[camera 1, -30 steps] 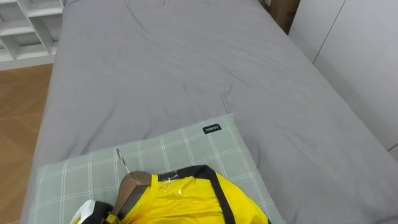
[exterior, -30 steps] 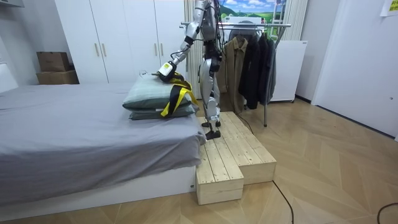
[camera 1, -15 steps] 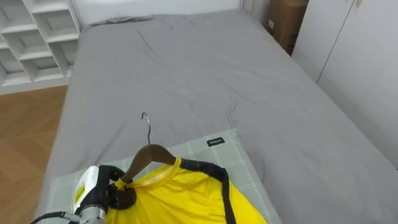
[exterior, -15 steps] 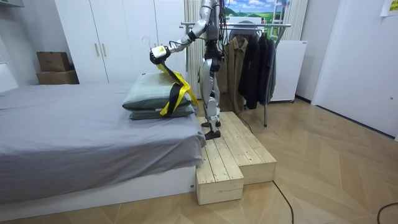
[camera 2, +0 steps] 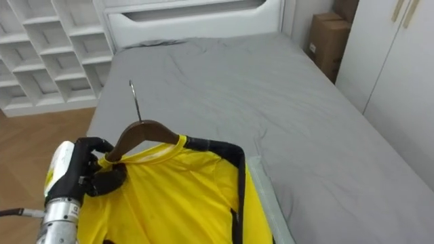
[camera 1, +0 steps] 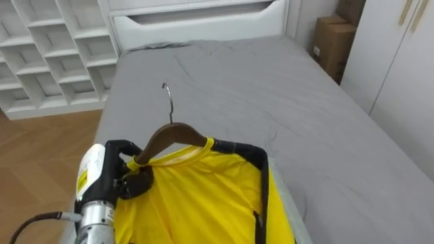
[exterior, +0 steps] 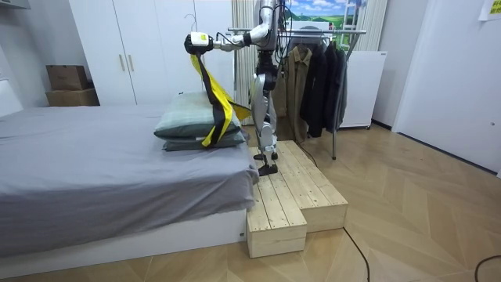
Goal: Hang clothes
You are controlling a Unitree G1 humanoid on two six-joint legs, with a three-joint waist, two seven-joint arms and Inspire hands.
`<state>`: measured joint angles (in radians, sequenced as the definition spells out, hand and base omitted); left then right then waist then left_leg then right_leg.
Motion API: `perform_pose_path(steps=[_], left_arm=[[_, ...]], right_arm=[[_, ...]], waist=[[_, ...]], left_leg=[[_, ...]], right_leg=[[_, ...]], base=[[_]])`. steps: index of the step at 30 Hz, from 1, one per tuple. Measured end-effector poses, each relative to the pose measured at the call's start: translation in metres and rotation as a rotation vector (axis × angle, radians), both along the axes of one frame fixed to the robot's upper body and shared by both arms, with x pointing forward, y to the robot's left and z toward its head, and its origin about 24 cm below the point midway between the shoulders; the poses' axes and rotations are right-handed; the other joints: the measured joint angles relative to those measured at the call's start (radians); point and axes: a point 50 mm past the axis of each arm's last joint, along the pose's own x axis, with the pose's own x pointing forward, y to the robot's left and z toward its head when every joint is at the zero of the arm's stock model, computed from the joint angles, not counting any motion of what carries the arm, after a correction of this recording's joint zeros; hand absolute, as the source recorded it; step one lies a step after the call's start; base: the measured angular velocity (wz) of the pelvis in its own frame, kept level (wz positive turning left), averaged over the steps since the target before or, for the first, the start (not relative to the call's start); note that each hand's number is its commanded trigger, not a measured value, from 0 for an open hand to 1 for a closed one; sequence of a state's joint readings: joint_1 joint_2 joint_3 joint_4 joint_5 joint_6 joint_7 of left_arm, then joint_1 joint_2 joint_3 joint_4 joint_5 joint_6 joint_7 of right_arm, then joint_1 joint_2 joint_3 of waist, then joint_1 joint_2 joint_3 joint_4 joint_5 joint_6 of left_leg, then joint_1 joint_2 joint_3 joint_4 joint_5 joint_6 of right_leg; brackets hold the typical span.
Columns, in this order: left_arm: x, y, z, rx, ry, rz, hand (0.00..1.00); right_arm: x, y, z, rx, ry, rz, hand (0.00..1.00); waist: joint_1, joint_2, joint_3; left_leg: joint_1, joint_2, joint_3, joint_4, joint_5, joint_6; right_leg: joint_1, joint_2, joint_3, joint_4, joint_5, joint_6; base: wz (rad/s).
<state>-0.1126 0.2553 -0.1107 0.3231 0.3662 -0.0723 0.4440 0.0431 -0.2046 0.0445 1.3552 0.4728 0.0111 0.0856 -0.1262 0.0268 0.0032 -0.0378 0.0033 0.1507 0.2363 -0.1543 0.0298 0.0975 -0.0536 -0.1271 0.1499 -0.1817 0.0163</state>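
Left hand [camera 1: 129, 179] was closed around one shoulder end of the wooden hanger [camera 1: 173, 134], dark fingers curled round the wood. Hanger sat just beside and to the right of the hand, its wire hook standing up above the bed [camera 1: 285, 102]. Yellow shirt [camera 1: 196, 200] with black trim was on the hanger, collar at the hanger's neck, cloth spreading down and to the right of the hand.

In the room view the robot stood on the wooden platform [exterior: 293, 196] at the bed's end, left arm stretched out level over the pillows [exterior: 184, 125]. Shirt hung down from the raised hand as a long strip; its lower end reached the stacked pillows. Clothes rack [exterior: 329, 33] with dark garments stood behind the robot. White wardrobe lay past the bed's far side.
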Motion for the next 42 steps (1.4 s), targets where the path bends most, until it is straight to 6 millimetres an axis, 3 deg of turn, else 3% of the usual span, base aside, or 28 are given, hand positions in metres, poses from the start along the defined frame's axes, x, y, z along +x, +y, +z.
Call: perform_pose_path(steps=[11,19,22,27,30,32,35,38,42], left_arm=[[-0.002,0.009,0.009,0.005,-0.052,0.045,1.00],[-0.001,0.010,0.032,0.009,-0.176,0.023,1.00],[-0.002,0.010,0.030,0.006,-0.170,0.025,1.00],[-0.002,0.011,0.029,0.014,-0.162,0.026,1.00],[-0.002,0.011,0.031,0.041,-0.171,0.022,1.00],[-0.002,0.010,0.035,0.079,-0.185,0.016,1.00],[-0.002,0.009,0.035,0.087,-0.184,0.013,1.00],[-0.002,0.008,0.037,0.090,-0.192,0.013,1.00],[-0.002,0.009,0.036,0.089,-0.180,0.025,1.00]], right_arm=[[-0.012,-0.003,0.000,-0.008,0.024,-0.026,0.00],[0.003,-0.009,0.003,-0.088,0.017,0.125,0.00],[0.020,-0.012,0.007,-0.160,-0.013,0.235,0.00],[0.059,-0.028,0.025,-0.378,-0.083,0.482,0.00],[0.096,-0.035,0.049,-0.556,-0.211,0.605,0.00],[0.129,-0.035,0.078,-0.722,-0.354,0.683,0.00],[0.160,-0.029,0.113,-0.905,-0.519,0.752,0.00],[0.176,-0.022,0.139,-1.036,-0.627,0.788,0.00],[0.185,-0.016,0.160,-1.127,-0.712,0.795,0.00]], waist=[[-0.001,-0.003,0.0001],[0.000,-0.008,-0.0002],[0.003,-0.019,0.0052],[0.035,-0.036,0.0017],[0.046,-0.046,-0.0031],[0.053,-0.049,-0.0055],[0.056,-0.054,-0.0069],[0.071,-0.056,-0.0077],[0.074,-0.056,-0.0076]], left_leg=[[0.032,0.000,-0.002,-0.001,-0.003,-0.003],[0.036,0.001,0.001,-0.002,-0.003,-0.003],[0.043,0.000,0.002,-0.006,-0.003,-0.003],[0.042,0.000,0.010,-0.007,-0.003,-0.003],[0.041,0.000,0.008,-0.006,-0.003,-0.003],[0.044,-0.001,0.007,-0.010,-0.003,-0.003],[0.060,-0.001,0.009,-0.019,-0.002,-0.004],[0.061,-0.001,0.011,-0.024,-0.003,-0.004],[0.063,0.000,0.011,-0.025,-0.003,-0.005]], right_leg=[[0.028,0.001,-0.002,-0.012,0.000,0.000],[0.027,0.002,0.001,-0.004,0.000,0.000],[0.029,0.001,0.000,0.001,-0.003,-0.001],[0.024,0.000,0.005,0.003,-0.004,-0.001],[0.026,0.000,0.003,0.001,-0.004,-0.001],[0.026,0.000,0.004,0.002,-0.004,-0.001],[0.036,0.000,0.007,0.002,-0.004,-0.001],[0.033,0.000,0.007,0.003,-0.004,-0.001],[0.026,0.000,0.011,0.022,-0.003,-0.002]], base=[[0.00],[0.00],[0.00],[-0.03],[0.00],[0.00],[-0.03],[-0.01],[-0.01]])
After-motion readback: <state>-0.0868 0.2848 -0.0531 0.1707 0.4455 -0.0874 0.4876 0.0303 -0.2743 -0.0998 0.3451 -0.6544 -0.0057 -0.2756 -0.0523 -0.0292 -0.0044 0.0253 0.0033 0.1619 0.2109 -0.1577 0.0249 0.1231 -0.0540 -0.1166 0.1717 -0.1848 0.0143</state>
